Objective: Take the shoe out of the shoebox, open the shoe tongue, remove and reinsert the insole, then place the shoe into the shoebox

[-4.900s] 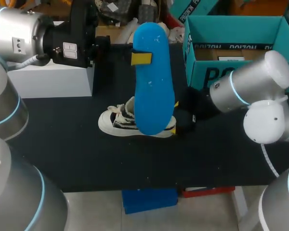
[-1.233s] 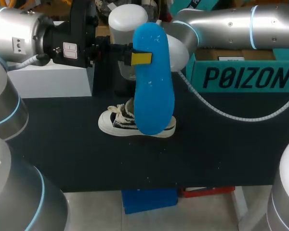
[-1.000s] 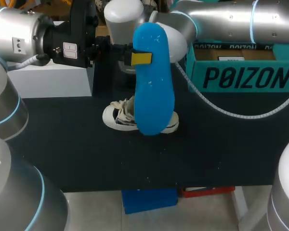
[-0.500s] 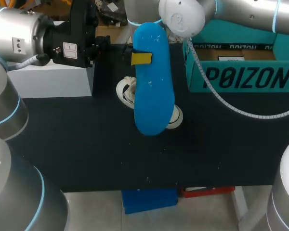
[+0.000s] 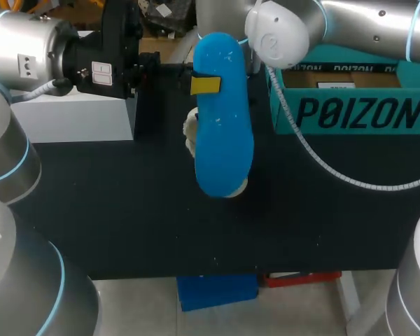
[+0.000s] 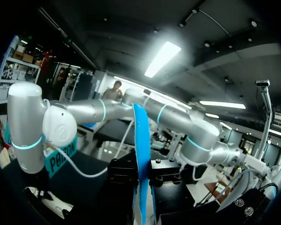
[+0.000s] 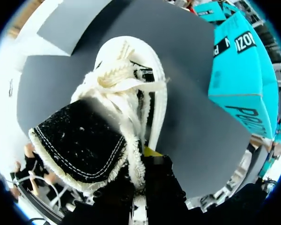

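L: left gripper (image 5: 205, 85) clamped on upright bright-blue foam insole (image 5: 222, 126) | R: right gripper (image 7: 140, 174) closed on fleece-lined collar of black canvas, white-soled shoe (image 7: 117, 112), toe ahead of it | head view: shoe mostly hidden behind insole, over black table (image 5: 126, 210), at 9 o'clock from open teal cardboard shoebox (image 5: 350, 112)

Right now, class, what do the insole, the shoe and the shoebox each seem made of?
Insole: probably foam, smooth matte blue, thin edge-on.
Shoe: black woven fabric, frayed pale edges, white stitching; smooth white sole suggests rubber.
Shoebox: likely cardboard, matte teal print, plain brown inside.
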`<state>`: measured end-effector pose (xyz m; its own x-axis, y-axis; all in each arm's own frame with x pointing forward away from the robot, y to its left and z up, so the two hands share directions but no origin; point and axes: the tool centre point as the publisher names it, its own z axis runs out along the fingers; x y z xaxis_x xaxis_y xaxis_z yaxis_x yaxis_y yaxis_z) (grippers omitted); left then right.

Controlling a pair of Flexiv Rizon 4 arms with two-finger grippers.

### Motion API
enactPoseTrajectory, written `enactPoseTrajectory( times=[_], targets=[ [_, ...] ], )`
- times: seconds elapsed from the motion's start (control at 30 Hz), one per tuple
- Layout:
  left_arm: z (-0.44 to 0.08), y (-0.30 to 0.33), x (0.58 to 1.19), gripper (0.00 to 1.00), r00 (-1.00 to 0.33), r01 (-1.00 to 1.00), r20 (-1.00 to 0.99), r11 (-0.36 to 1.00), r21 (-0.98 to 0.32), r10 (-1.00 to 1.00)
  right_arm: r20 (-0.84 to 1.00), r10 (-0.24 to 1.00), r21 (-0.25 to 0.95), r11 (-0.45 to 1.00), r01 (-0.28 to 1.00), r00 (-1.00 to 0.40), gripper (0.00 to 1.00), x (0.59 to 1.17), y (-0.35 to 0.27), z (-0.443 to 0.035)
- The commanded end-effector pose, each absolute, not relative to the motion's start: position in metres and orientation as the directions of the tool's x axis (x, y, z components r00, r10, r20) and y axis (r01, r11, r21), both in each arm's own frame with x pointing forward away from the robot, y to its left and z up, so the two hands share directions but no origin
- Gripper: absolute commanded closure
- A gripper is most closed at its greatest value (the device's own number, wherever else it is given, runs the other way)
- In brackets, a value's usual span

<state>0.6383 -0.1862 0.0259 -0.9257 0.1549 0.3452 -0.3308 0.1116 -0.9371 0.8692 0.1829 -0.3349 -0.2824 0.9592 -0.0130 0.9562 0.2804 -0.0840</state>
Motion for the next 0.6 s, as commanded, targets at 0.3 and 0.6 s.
enactPoseTrajectory(
  times=[0.3,0.6],
  targets=[
    [0.025,-0.186,0.638,1.00,-0.926,-0.331,0.345,0.113,-0.937,0.154,0.033,0.992,-0.074,-0.119,0.990,0.122,1.00,0.870,0.188,-0.357],
    [0.025,-0.186,0.638,1.00,-0.926,-0.331,0.345,0.113,-0.937,0.154,0.058,0.996,-0.054,-0.062,0.997,0.065,1.00,0.870,0.193,-0.370]
  ],
)
